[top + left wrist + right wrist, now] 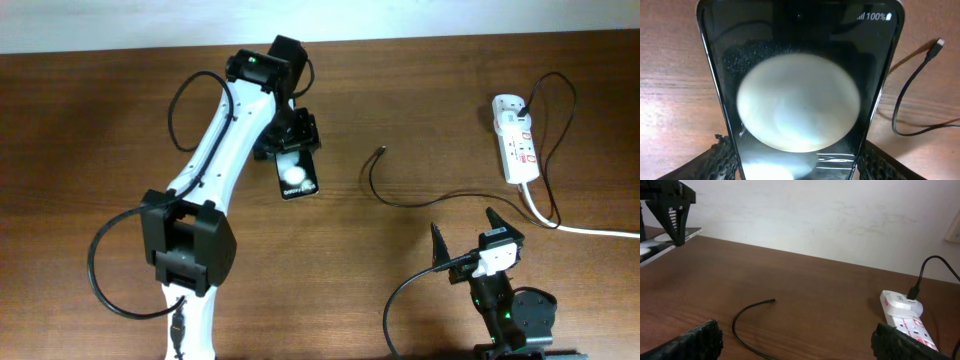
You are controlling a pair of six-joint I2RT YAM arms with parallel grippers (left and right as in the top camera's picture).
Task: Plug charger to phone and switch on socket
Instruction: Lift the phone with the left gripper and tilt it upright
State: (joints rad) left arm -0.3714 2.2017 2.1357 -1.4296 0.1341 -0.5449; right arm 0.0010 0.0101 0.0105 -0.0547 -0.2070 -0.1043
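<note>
The phone (297, 176) is a black slab with white glare spots, left of the table's middle. It fills the left wrist view (800, 100), and its screen reads 100%. My left gripper (289, 140) is shut on the phone's sides at its far end (797, 167). The charger (369, 182) lies curled to the right of the phone, its plug tip (381, 150) free on the wood. It also shows in the left wrist view (897, 107) and the right wrist view (736, 322). The socket (517, 145) lies at the far right. My right gripper (462, 226) is open and empty near the front edge.
A thick white cord (590, 230) runs from the socket to the right edge. A white plug (912, 292) sits in the socket's far end. A white wall (815, 215) stands behind the table. The left arm (215, 160) stretches across the left half.
</note>
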